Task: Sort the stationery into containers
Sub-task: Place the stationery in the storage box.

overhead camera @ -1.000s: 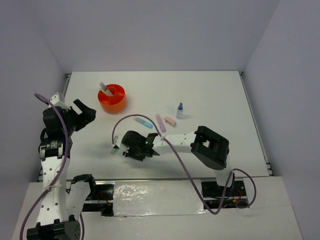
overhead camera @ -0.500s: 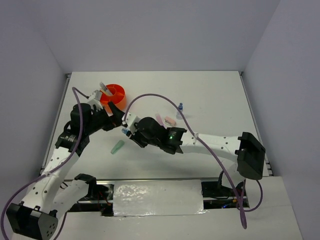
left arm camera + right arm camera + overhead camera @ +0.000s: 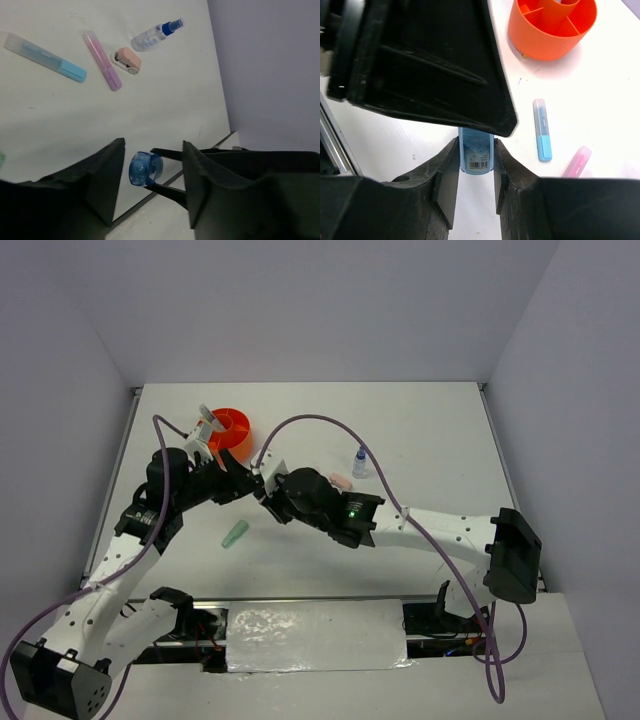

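Right gripper clenched on blue marker; left gripper spread around its end, not gripping. Risk: early right release drops marker; crowded grippers may clash.

Bright, even light casts soft shadows (glare on the front strip); wrist foregrounds blur.

On the table, the organizer is set at the far left. Just before it, left of centre, the left gripper and right gripper are found tip to tip. A held marker is clamped in the right gripper, its end placed between the left gripper's parted fingers. A loose marker is laid nearer the bases. To the right, a capped marker, a slim marker, a small stapler and a bottle are ranged in a row.
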